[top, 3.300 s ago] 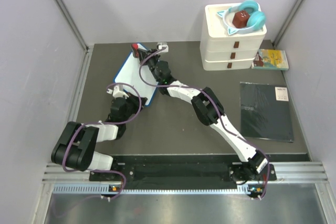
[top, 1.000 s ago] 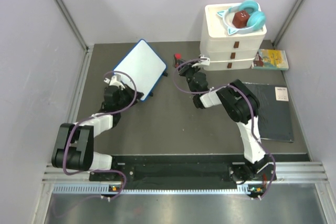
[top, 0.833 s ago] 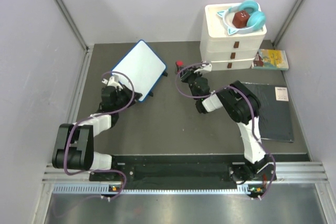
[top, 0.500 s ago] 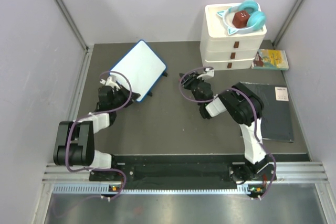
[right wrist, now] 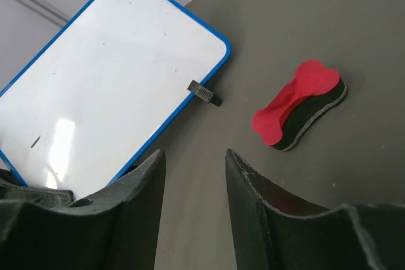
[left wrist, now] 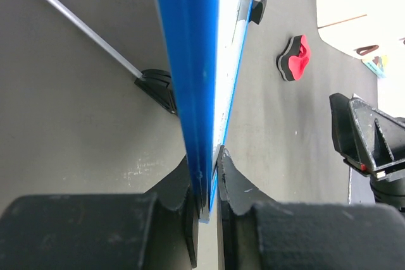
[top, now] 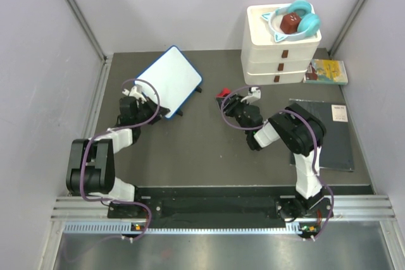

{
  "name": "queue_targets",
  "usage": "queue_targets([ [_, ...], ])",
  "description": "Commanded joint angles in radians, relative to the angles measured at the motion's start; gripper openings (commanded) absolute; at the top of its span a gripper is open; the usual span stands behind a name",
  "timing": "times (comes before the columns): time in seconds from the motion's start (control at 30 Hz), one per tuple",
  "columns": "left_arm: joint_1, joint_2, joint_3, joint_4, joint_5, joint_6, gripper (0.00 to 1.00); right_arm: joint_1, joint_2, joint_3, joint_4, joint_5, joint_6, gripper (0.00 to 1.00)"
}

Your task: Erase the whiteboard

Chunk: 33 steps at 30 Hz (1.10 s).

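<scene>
The whiteboard (top: 169, 79), white with a thin blue frame, stands tilted up at the back left of the table. My left gripper (top: 152, 108) is shut on its lower edge; in the left wrist view the blue frame (left wrist: 201, 93) runs between the jaws of my left gripper (left wrist: 207, 178). The board's face (right wrist: 107, 93) looks almost clean, with one tiny dark mark. A red-and-black eraser (top: 223, 93) lies on the table right of the board, and shows in both wrist views (left wrist: 295, 59) (right wrist: 302, 105). My right gripper (top: 231, 100) (right wrist: 193, 162) is open and empty, just in front of the eraser.
A white stack of drawers (top: 278, 61) stands at the back right, with teal headphones (top: 300, 18) on top. A yellow booklet (top: 326, 71) and a flat black pad (top: 319, 134) lie on the right. Grey walls close in both sides.
My right gripper carried the eraser away from the board, set it on the table and opened, pulling back a little. My left gripper stays shut on the board, now tipped up.
</scene>
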<state>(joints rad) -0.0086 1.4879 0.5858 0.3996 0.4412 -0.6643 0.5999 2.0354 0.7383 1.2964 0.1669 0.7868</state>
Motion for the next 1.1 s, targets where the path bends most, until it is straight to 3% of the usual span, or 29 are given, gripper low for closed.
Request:
queue_targets([
  [0.0, 0.001, 0.037, -0.012, -0.441, -0.11, 0.057, 0.0, 0.003, -0.006, -0.007, 0.311, -0.052, 0.011, 0.43],
  [0.47, 0.038, 0.086, -0.006, -0.611, -0.309, 0.016, 0.0, 0.003, -0.012, -0.036, 0.313, -0.099, 0.031, 0.49],
  [0.87, 0.048, 0.158, 0.06, -0.723, -0.372, 0.014, 0.0, 0.003, -0.006, -0.043, 0.313, -0.098, 0.043, 0.51],
  [0.93, 0.048, 0.156, 0.06, -0.728, -0.377, 0.011, 0.08, 0.003, -0.003, -0.042, 0.313, -0.099, 0.049, 0.51],
  [0.97, 0.052, 0.156, 0.059, -0.731, -0.377, 0.015, 0.16, 0.003, -0.001, -0.042, 0.313, -0.098, 0.051, 0.52],
  [1.07, 0.052, 0.147, 0.051, -0.725, -0.375, 0.022, 0.25, -0.002, 0.002, -0.042, 0.313, -0.099, 0.054, 0.52],
])
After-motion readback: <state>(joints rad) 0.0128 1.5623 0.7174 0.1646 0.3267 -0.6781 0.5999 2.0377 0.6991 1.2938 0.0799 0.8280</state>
